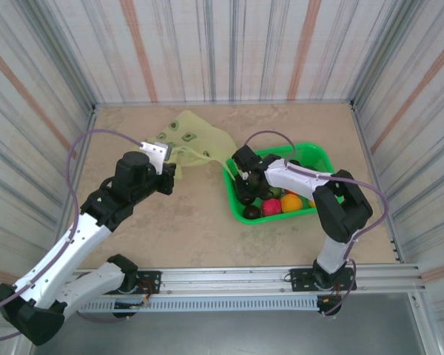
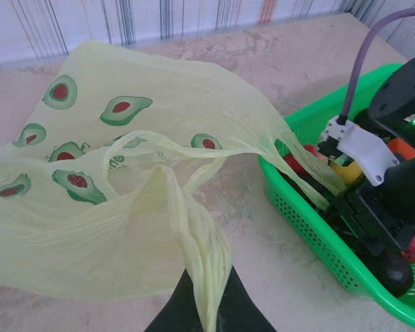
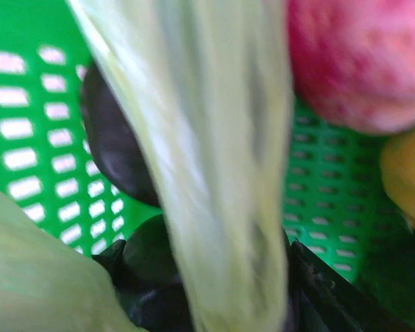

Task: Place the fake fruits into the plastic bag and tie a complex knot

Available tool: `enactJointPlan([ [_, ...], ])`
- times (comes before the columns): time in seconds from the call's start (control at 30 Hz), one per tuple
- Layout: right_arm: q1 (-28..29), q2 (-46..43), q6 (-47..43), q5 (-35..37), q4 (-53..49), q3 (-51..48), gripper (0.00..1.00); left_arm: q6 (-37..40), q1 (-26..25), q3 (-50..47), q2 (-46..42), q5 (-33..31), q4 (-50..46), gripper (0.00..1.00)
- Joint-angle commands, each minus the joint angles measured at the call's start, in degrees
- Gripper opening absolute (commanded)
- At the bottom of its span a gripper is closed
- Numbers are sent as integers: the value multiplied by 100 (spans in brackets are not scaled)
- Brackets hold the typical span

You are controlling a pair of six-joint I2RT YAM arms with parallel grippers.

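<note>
The plastic bag (image 1: 196, 137), pale yellow-green with avocado prints, lies spread on the table at the back middle. My left gripper (image 1: 167, 157) is shut on one bunched handle (image 2: 204, 270), its dark fingers (image 2: 252, 315) pinching the strip. The other handle (image 2: 304, 169) stretches right into the green basket and drapes across my right gripper (image 1: 244, 186). The fake fruits lie in the basket: a pink one (image 1: 271, 206), an orange one (image 1: 291, 202), a yellow one and several dark ones (image 1: 250, 213). In the right wrist view, a dark fruit (image 3: 149, 257) sits between my right gripper's (image 3: 221, 277) spread fingers, half hidden by the handle strip (image 3: 214, 138).
The green perforated basket (image 1: 322, 159) stands right of centre, its near wall (image 2: 311, 228) close to the bag. Striped walls enclose the table on three sides. Bare tabletop (image 1: 192, 222) lies between the arms in front of the bag.
</note>
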Motion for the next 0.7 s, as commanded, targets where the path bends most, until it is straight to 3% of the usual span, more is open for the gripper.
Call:
enactJointPlan([
  [0.0,-170,-579,19,-104,-143,-212,54,52,18,-81,-33,-59,124,0],
  [0.4,-202,-2126,37,-138,-937,-211,54,-33,25,-103,2,-31,150,0],
  [0.57,-81,-2593,-319,-1051,-889,51,53,63,23,-116,-26,171,176,0],
  [0.67,47,-2678,-334,-1249,-799,315,51,82,23,-90,-46,293,142,0],
])
